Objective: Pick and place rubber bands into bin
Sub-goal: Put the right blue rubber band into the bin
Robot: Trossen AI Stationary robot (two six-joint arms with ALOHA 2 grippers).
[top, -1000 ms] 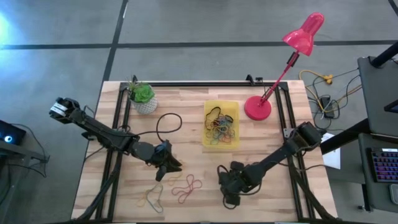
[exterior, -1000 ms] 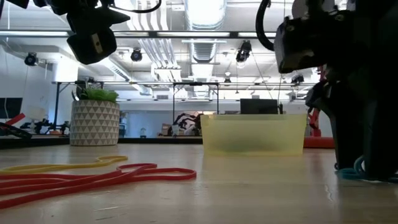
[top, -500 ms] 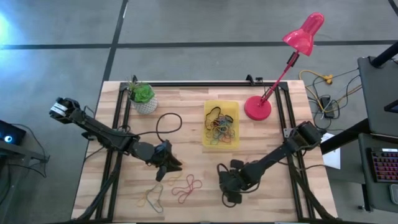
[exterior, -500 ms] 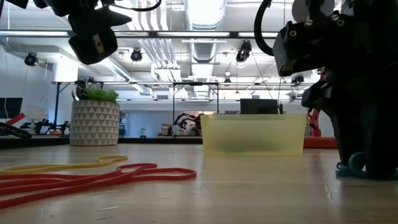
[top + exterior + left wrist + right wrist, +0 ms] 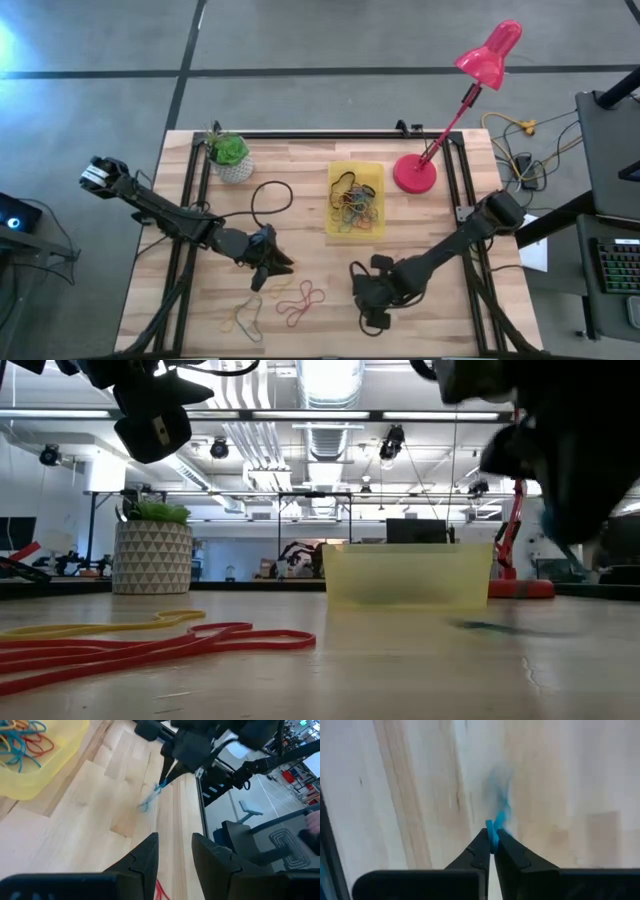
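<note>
Now right gripper (image 5: 491, 840) pinching blue rubber band (image 5: 496, 822), lifted off table (image 5: 420, 795).

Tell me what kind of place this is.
Probably a robotics lab or open workshop: two arms on a framed wooden table, bare ceiling ducts and strip lights beyond, and a side desk with a keyboard.

Robotics lab/workshop: exposed ceiling ducts (image 5: 330, 435), strip lights, benches w/ gear behind wooden table (image 5: 430, 225).

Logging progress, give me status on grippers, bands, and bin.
Right gripper shut on blue band, lifted off table. Left gripper open, hovering. Bin holds bands; path looks clear.
</note>
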